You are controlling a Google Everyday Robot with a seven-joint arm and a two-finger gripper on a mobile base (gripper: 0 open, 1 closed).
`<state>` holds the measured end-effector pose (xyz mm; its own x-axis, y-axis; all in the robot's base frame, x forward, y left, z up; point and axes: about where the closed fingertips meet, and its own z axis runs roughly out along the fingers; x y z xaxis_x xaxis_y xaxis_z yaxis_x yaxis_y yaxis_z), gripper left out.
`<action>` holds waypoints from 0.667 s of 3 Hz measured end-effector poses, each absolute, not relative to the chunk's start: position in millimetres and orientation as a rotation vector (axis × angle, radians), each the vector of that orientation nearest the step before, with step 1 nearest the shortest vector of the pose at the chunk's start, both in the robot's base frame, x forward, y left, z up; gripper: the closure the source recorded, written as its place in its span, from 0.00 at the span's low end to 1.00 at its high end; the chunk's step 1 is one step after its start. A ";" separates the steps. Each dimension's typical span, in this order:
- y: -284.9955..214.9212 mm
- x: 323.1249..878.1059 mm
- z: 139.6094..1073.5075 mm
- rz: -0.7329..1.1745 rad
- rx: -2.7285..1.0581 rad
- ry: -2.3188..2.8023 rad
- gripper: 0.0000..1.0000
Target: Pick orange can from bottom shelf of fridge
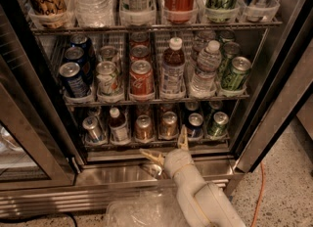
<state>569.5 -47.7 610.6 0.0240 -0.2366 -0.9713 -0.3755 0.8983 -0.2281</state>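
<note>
Count: two orange cans [144,127] at front of bottom shelf [127,146], adjacent middle lanes, upright; one silver can [93,129] and one bottle [117,125] left, one blue can [194,124] and one green can [217,124] right. Gripper [164,145] at shelf's front edge, fingers splayed wide, empty.

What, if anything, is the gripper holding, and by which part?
Nothing is held. The gripper hovers just in front of the bottom shelf, its fingers spread open and empty, short of the orange can.

Cans [144,127] on bottom shelf [122,144], gripper [163,141] below
</note>
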 end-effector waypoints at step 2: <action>-54.6 575.9 609.5 0.179 -0.406 1.584 0.00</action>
<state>575.9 -54.6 609.5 -0.0086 -0.1470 -0.9891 -0.3640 0.9217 -0.1338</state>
